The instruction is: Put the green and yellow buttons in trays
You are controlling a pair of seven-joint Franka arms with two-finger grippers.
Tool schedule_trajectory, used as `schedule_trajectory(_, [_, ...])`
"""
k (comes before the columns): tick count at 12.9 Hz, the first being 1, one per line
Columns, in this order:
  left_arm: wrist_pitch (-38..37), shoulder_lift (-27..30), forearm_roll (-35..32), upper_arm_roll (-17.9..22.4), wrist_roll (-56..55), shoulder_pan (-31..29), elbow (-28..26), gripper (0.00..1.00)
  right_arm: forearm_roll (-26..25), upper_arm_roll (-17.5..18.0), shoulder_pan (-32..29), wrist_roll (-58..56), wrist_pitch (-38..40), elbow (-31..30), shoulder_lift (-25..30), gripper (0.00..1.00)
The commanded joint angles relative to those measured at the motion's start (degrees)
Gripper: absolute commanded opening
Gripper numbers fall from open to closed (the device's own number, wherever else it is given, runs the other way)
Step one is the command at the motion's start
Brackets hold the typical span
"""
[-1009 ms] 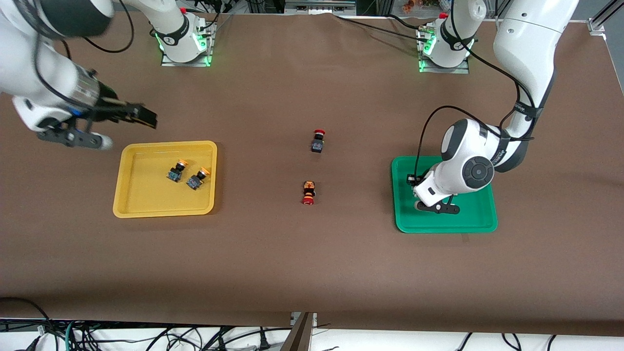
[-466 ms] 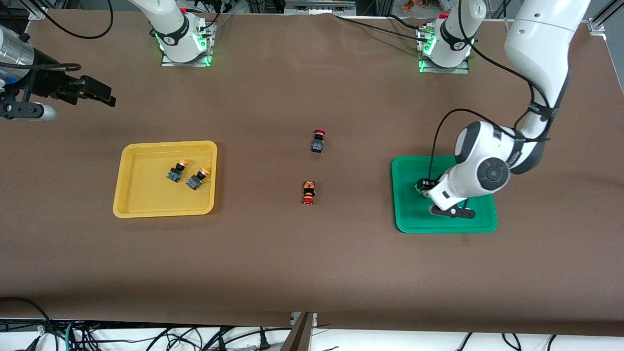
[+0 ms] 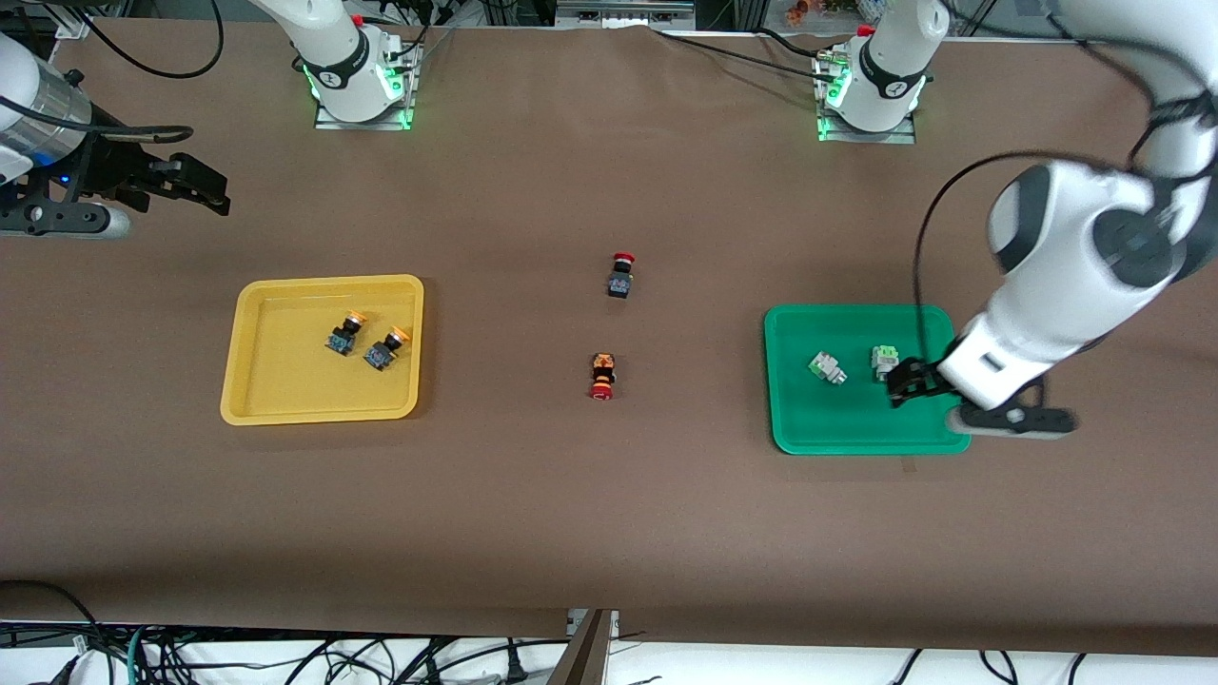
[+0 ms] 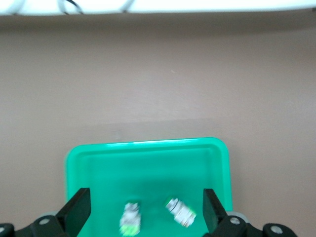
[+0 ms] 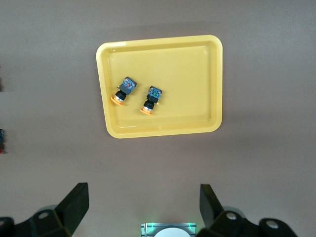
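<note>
Two white buttons with green ends point(image 3: 828, 368) point(image 3: 885, 359) lie in the green tray point(image 3: 861, 433), also in the left wrist view point(image 4: 129, 219) point(image 4: 180, 211). Two orange-yellow capped buttons point(image 3: 344, 333) point(image 3: 385, 347) lie in the yellow tray point(image 3: 276, 381), also in the right wrist view point(image 5: 123, 90) point(image 5: 151, 99). My left gripper point(image 3: 904, 382) is open and empty, above the green tray's end toward the left arm. My right gripper point(image 3: 195, 185) is open and empty, raised over the table at the right arm's end, beside the yellow tray.
A red-capped black button point(image 3: 620, 274) and a red-capped button with an orange-and-black body point(image 3: 601, 375) lie mid-table between the trays. The arm bases point(image 3: 357, 86) point(image 3: 871, 90) stand at the table's edge farthest from the front camera.
My left gripper has lifted and drawn away toward the left arm's end, uncovering both green buttons in the green tray. My right gripper pulled up and away from the yellow tray.
</note>
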State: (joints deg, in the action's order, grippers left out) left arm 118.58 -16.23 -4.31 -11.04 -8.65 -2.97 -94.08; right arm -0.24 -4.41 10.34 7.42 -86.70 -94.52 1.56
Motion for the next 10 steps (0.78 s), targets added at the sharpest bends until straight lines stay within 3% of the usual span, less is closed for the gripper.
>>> schedule_trajectory(1, [-12.7, 4.19, 3.94, 3.91, 0.3, 0.16, 3.61, 1.0, -0.64, -0.15, 0.12, -0.82, 0.04, 3.79, -1.28, 1.0])
schedule_trajectory(4, [-23.99, 6.9, 7.92, 8.31, 0.39, 1.22, 7.15, 1.0, -0.55, -0.16, -0.05, -0.57, 0.14, 7.33, -3.49, 1.0])
schedule_trajectory(10, [-26.48, 9.9, 7.22, 8.23, 0.39, 1.22, 3.46, 1.0, -0.46, -0.07, 0.38, 0.22, -0.04, 7.6, -4.02, 1.0])
